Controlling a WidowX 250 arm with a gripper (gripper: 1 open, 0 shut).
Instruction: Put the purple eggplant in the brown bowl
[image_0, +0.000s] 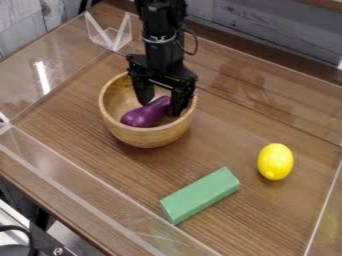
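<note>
The purple eggplant (144, 113) lies on its side inside the brown bowl (150, 133), its narrow end pointing up toward the right. My gripper (162, 97) hangs straight down over the bowl, its black fingers (138, 90) spread wide on either side of the eggplant's upper end. The jaws are open and nothing is held between them. The eggplant's stem cap is hidden behind the fingers.
A yellow lemon (275, 161) sits on the wooden table at the right. A green block (201, 194) lies nearer the front. A clear plastic wall (40, 80) rings the table, with a grey board behind.
</note>
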